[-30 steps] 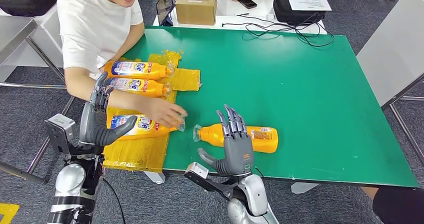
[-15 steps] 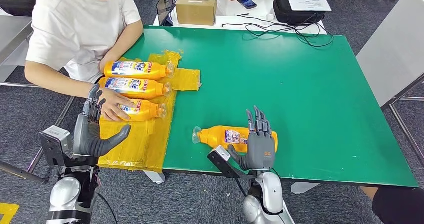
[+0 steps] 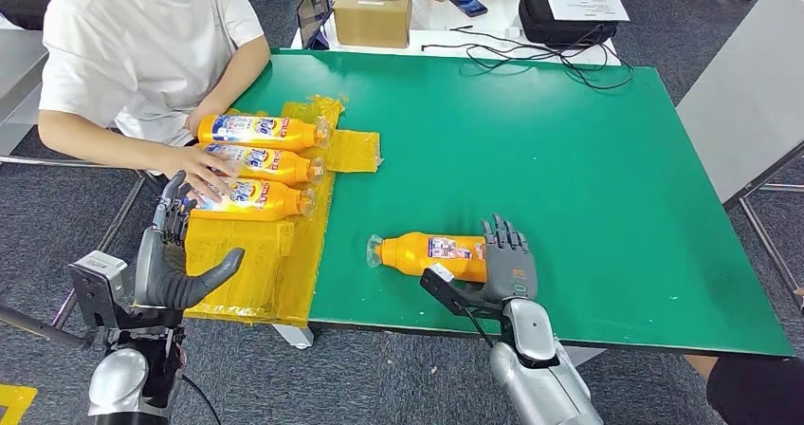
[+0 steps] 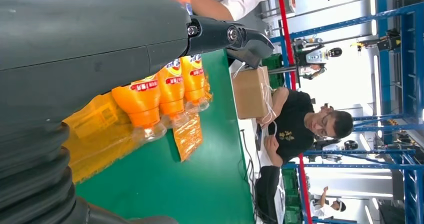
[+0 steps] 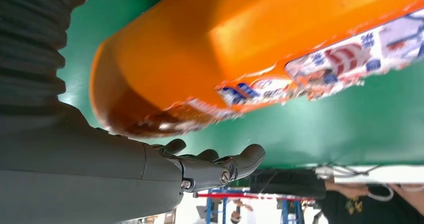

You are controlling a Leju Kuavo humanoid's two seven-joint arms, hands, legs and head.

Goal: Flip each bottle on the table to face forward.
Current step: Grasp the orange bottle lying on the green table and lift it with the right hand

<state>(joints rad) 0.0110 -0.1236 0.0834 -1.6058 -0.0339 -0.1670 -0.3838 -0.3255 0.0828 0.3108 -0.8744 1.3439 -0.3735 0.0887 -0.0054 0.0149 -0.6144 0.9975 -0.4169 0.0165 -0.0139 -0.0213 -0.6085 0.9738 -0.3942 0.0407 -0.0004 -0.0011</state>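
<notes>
An orange bottle (image 3: pixel 431 253) lies on its side on the green table (image 3: pixel 569 159), cap to the left and a small label showing on its upper side. My right hand (image 3: pixel 507 266) stands at the bottle's base end, fingers straight and apart, against or just beside it. The right wrist view has the bottle (image 5: pixel 250 39) very close above those fingers (image 5: pixel 220 166), which do not wrap it. Three more orange bottles (image 3: pixel 258 132), (image 3: pixel 264 165), (image 3: pixel 248 199) lie in a row on a yellow sheet (image 3: pixel 256 264), labels up. My left hand (image 3: pixel 169 259) hovers open off the sheet's near left corner.
A person in a white shirt sits at the table's left, one hand (image 3: pixel 201 173) on the nearest row bottle. A cardboard box (image 3: pixel 374 9), a black bag (image 3: pixel 559 22) and cables (image 3: pixel 531 55) lie at the far edge. A white table (image 3: pixel 749 93) stands right.
My right hand moved right and lower, from over the bottle to its base end, and the bottle lies much as before. The person slid the third bottle up beside the other two.
</notes>
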